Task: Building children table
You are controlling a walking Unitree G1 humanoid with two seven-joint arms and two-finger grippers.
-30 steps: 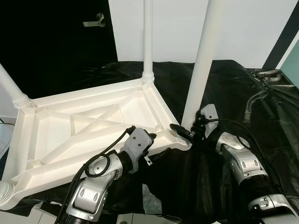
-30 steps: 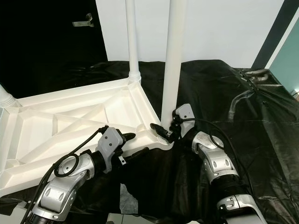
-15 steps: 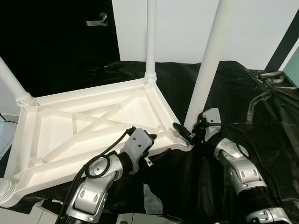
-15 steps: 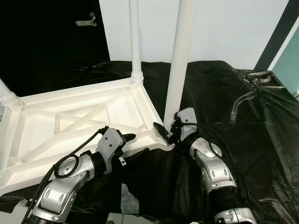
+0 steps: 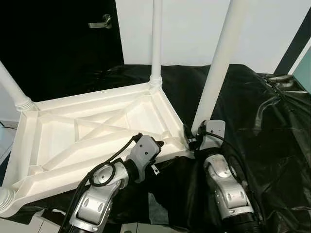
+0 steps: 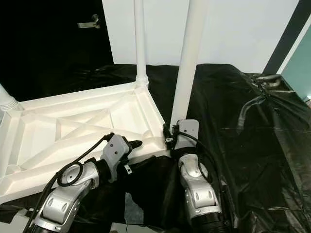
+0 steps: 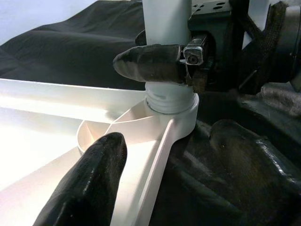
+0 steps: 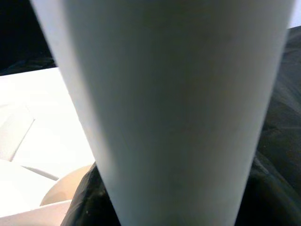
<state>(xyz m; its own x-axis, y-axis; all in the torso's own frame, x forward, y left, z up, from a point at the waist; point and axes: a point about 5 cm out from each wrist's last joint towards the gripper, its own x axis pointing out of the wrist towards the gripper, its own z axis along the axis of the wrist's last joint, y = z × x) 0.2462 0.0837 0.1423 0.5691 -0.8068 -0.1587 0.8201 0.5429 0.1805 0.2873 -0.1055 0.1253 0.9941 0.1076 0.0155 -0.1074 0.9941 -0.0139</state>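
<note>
Trouble is waiting at the near right corner socket of the upturned white tabletop; the table leg standing in that socket is tall and leaning a little, and I judge that a sideways push from the arm, rather than a clean twist, could be cross-threading it or prying it loose; the tabletop itself is lying on loose black sheeting, so it could be sliding away under the load.

The right gripper is sitting at the base of that leg, just above the socket; one black finger is pressing across the leg's front, so the claw is looking clamped round the leg, pinching it; the right wrist camera is so close that the leg is blocking nearly everything.

The left gripper is working at the tabletop's near edge, just beside the same socket; its fingers are spread, one finger hovering over the rib inside the rim, gripping nothing that I can make out.

Two more legs are standing at the far corners.
</note>
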